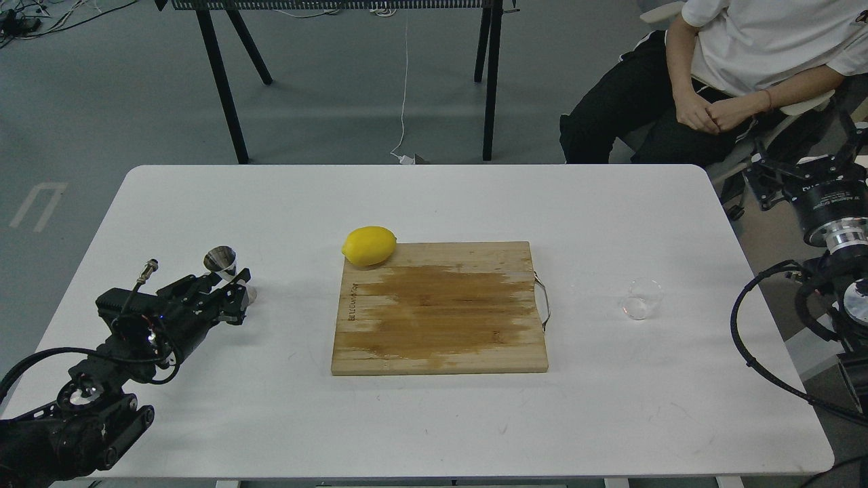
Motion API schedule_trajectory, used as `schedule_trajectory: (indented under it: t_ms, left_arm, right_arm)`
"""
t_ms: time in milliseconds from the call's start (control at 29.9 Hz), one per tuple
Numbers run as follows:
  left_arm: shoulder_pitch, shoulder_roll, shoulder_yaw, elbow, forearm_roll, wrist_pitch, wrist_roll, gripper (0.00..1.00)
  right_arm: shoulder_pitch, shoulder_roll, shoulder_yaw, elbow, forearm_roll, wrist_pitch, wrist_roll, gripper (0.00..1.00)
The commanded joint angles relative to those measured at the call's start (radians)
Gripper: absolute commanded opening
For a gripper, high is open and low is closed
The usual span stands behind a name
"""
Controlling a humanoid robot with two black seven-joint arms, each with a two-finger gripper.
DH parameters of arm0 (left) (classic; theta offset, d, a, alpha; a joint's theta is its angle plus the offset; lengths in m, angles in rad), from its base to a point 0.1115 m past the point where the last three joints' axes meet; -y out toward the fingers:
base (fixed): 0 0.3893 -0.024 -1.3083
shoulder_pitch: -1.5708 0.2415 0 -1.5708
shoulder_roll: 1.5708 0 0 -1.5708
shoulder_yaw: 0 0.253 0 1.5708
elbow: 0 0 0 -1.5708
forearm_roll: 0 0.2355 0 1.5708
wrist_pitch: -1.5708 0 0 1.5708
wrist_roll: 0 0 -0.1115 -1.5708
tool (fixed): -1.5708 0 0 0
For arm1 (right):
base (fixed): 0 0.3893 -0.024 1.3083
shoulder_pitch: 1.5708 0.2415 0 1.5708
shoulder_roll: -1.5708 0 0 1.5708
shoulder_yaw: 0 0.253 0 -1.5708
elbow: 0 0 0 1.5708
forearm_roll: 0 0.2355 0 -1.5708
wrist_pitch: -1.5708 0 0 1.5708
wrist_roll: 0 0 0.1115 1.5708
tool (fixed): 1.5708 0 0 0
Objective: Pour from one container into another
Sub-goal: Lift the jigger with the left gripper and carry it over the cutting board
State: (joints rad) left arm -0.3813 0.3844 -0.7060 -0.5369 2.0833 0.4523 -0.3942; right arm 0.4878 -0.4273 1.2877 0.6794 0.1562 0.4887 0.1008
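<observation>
Left gripper (227, 288) sits low at about 8 o'clock on the white table (434, 420), w/ its two fingers on each side of the steel jigger (224, 264); can't tell if they squeeze it yet. Cutting board (439, 308) is in the middle, lemon (369, 245) on its far-left corner. Clear glass cup (642, 299) stands alone at 3 o'clock. Right gripper (807, 173) is past the table edge at 2 o'clock, fingers spread wide, holding nothing.

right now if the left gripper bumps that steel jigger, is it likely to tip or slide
The jigger probably tips easily: it stands upright on a small foot with a narrow waist. Its shiny steel likely slips between the left gripper fingers. On its side, the cones would probably roll in a curve.
</observation>
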Motion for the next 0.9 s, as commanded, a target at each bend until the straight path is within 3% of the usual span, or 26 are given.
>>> schedule_trajectory:
  t_ms: [0, 134, 435, 635, 769, 869]
  left_arm:
    - [0.004, 0.004, 0.023, -0.002, 0.001, 0.003, 0.001, 0.18]
    - [0.001, 0.001, 0.052, -0.005, 0.0, 0.036, 0.0, 0.1]
    - [-0.037, 0.021, 0.068, -0.044, 0.001, 0.036, -0.002, 0.09]
    - [-0.086, 0.099, 0.066, -0.266, -0.002, 0.036, 0.005, 0.09]
    - [-0.139, 0.129, 0.066, -0.434, 0.006, -0.078, 0.012, 0.08]
    - [-0.183, 0.122, 0.069, -0.483, 0.027, -0.103, 0.012, 0.07]
  right_arm:
    - [-0.001, -0.001, -0.008, 0.002, -0.003, 0.0, -0.004, 1.0]
    - [-0.001, -0.001, -0.016, 0.002, -0.003, 0.0, -0.004, 1.0]
    - [-0.018, -0.027, -0.013, 0.022, -0.001, 0.0, -0.001, 1.0]
    - [-0.049, -0.065, -0.001, 0.045, 0.002, 0.0, 0.0, 1.0]
    - [-0.087, -0.077, 0.004, 0.045, 0.003, 0.0, 0.002, 1.0]
    - [-0.113, -0.082, 0.019, 0.045, 0.003, 0.0, 0.002, 1.0]
